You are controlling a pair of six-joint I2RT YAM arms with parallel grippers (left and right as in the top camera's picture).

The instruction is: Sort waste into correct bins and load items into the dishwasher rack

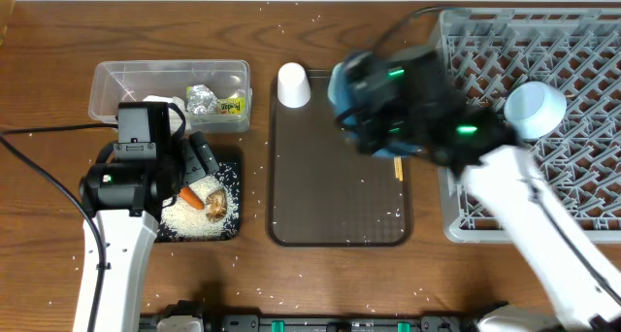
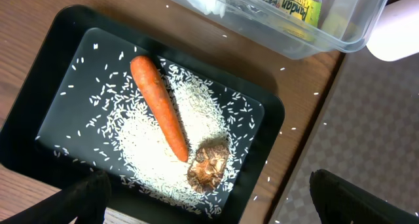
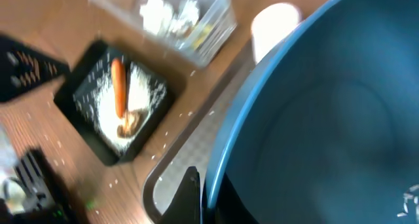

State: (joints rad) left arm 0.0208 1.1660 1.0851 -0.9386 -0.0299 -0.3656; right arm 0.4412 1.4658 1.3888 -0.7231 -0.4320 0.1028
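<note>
My right gripper [image 3: 200,198] is shut on the rim of the light-blue cup [image 3: 327,119], which it holds tilted above the brown serving tray [image 1: 340,215]. From overhead only a bit of the light-blue cup [image 1: 337,84] shows under the right arm. My left gripper [image 2: 219,201] hangs open over the near edge of the black tray [image 2: 52,119], nothing between its fingers. In that tray lie the orange carrot [image 2: 160,112], the brown food lump [image 2: 208,165] and loose rice [image 2: 150,152]. The clear tub [image 1: 107,80] holds the foil ball [image 1: 202,99], the packet [image 1: 231,106] and the napkin [image 3: 167,14].
A small white cup [image 1: 293,85] stands upside down at the serving tray's far left corner. Chopsticks [image 1: 397,167] lie on that tray, partly under the right arm. The grey rack [image 1: 582,50] fills the right side with a pale bowl [image 1: 534,109] in it. Rice grains dot the table.
</note>
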